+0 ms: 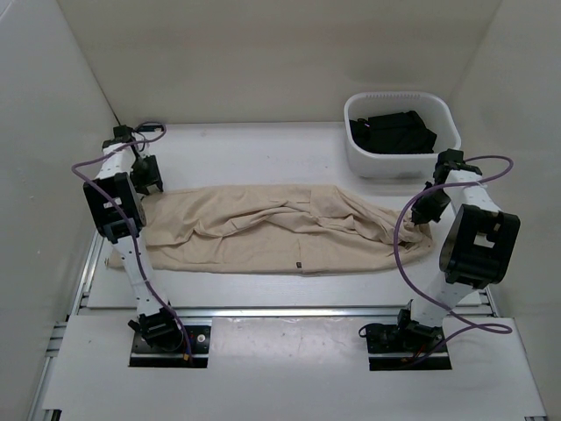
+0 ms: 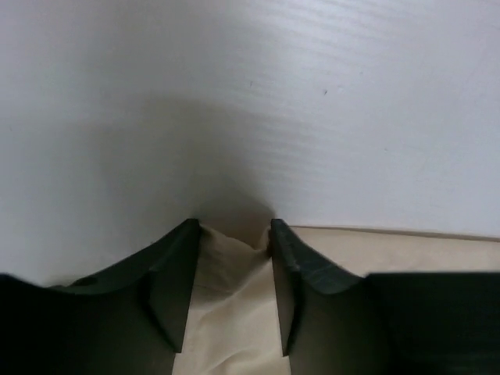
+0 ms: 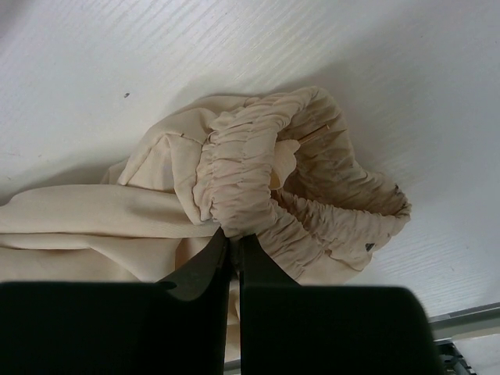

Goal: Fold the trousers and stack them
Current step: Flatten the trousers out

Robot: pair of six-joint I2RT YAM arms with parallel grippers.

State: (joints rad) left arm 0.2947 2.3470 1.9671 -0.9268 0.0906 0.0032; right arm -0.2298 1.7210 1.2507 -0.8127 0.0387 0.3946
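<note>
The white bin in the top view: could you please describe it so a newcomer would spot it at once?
Beige trousers lie across the middle of the table. Beyond their right end, in the far right corner, stands the bin. It is the only container, white, with dark cloth inside.

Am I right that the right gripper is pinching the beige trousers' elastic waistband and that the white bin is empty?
Not quite: the white bin holds dark cloth, as the top external view shows. The right gripper does pinch the waistband of the trousers.
</note>
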